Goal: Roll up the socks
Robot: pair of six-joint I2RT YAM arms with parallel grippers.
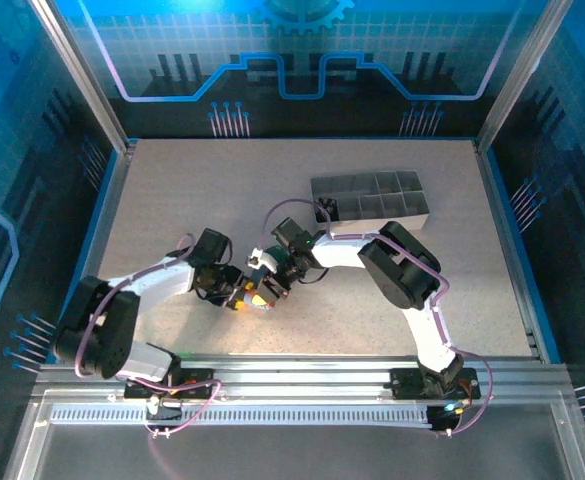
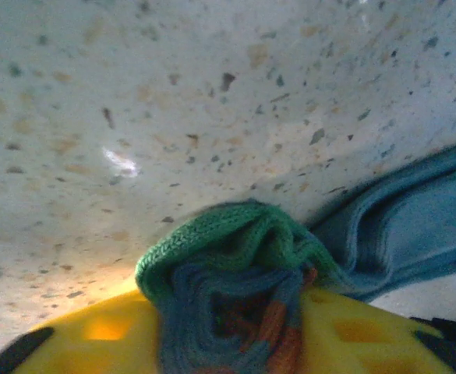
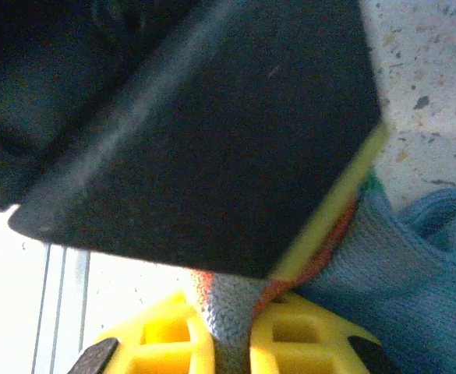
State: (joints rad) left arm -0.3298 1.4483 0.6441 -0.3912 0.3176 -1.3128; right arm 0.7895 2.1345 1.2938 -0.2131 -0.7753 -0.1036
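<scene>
The two arms meet near the middle of the counter (image 1: 222,200), and the left pincer (image 1: 240,296) and right pincer (image 1: 272,278) stand tip to tip over a small bunched sock (image 1: 260,300). In the left wrist view the left pincer (image 2: 228,347) is drawn in narrow on the sock (image 2: 235,257). Its yellow fingers (image 2: 95,335) press the bundle from both sides, the green cuff bulges out above them, and blue-grey and orange-red folds are packed in the gap. More blue fabric trails off to the right across the speckled counter (image 2: 212,93). In the right wrist view the right pincer (image 3: 231,347) is almost closed. Its yellow fingers (image 3: 157,343) pinch a thin fold of grey knit edged in orange-red, and the sock's blue-grey body (image 3: 399,265) lies just beside it on the right. A dark block with a yellow edge (image 3: 212,140) sits very close to that lens and touches the same fold. The grey divided tray (image 1: 377,229) stands well apart, behind the right arm.
</scene>
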